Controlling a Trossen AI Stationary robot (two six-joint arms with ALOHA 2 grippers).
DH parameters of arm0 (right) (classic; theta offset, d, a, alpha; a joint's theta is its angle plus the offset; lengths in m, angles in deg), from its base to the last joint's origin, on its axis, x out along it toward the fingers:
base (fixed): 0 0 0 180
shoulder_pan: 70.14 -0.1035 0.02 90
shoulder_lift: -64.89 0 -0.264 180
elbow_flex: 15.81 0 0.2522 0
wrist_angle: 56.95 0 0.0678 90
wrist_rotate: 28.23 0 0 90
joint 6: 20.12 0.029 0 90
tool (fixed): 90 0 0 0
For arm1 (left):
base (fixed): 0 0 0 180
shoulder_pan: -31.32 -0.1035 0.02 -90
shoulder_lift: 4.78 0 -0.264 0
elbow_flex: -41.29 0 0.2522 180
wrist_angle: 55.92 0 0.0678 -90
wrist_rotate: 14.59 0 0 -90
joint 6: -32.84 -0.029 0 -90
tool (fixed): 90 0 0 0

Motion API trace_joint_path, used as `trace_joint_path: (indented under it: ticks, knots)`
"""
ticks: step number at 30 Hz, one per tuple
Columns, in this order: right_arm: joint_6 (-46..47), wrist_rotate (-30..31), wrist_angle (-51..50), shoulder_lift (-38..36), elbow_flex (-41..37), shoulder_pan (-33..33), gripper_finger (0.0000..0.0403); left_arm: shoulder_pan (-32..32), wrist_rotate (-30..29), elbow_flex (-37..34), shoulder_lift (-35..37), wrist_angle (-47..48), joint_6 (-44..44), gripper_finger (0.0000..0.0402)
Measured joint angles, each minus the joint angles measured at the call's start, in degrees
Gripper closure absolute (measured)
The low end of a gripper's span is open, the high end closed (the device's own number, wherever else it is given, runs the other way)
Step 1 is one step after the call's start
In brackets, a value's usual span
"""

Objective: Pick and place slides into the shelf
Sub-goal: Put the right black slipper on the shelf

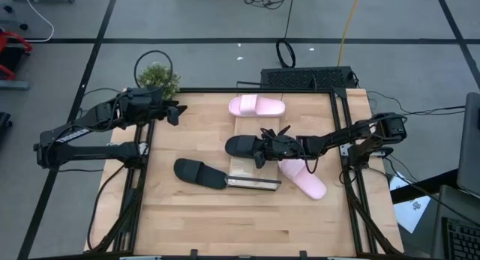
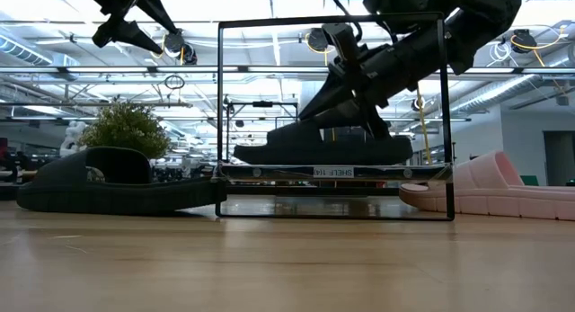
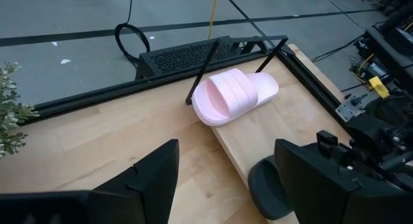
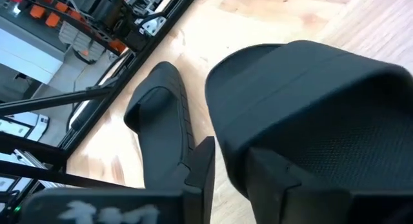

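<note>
The pale shelf [image 1: 249, 161] lies mid-table. A pink slide [image 1: 256, 106] rests on its far end. A black slide [image 1: 241, 146] sits on its middle, sole down on the board [image 2: 323, 152]. My right gripper [image 1: 268, 146] reaches in from the table's right and is shut on this slide. A second black slide [image 1: 199, 173] lies on the table left of the shelf, and a second pink slide [image 1: 304, 179] lies on the table to its right. My left gripper [image 1: 177, 110] hangs open and empty over the far left. My right gripper pinches the black slide at the side edge of its wide strap [image 4: 227, 146] between its two fingers, one finger [image 4: 201, 175] outside the strap and one [image 4: 274, 182] inside it. The fingers slant down from the table's right. The slide sits level on the shelf [image 2: 332, 172].
A potted plant [image 1: 157, 76] stands at the far left corner. A black perforated tray [image 1: 307, 78] lies along the far edge. A thin black frame [image 2: 220, 123] rises around the shelf. Bare tabletop [image 1: 240, 222] lies toward the near edge.
</note>
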Motion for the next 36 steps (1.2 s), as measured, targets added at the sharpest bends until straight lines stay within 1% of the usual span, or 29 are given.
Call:
trace_joint_path:
  ticks: [5,12,18,25,31,36]
  knots:
    - [0.02,-0.02,-0.69,0.0,0.0,0.0,0.0313,0.62,0.05,0.0,0.0,0.0,-0.1,0.0153]
    - [-0.04,-0.37,-0.76,0.0,0.0,0.0,0.0301,1.39,0.09,0.0,0.0,0.08,-0.09,0.0153]
    - [-1.69,-5.79,-0.98,0.0,0.0,0.04,0.0292,1.97,0.43,0.0,0.02,1.92,-0.07,0.0153]
    - [-3.01,-5.9,-1.56,0.0,0.0,0.22,0.0295,2.9,0.5,0.02,0.02,3.43,0.16,0.0153]
    - [-3.65,-5.99,-5.19,-0.07,0.02,1.22,0.0303,3.85,0.5,0.02,0.02,3.45,0.26,0.0153]
    - [-5.12,-5.88,-8.48,-2.85,0.02,1.95,0.0307,4.48,0.5,0.02,0.02,3.45,0.15,0.0153]
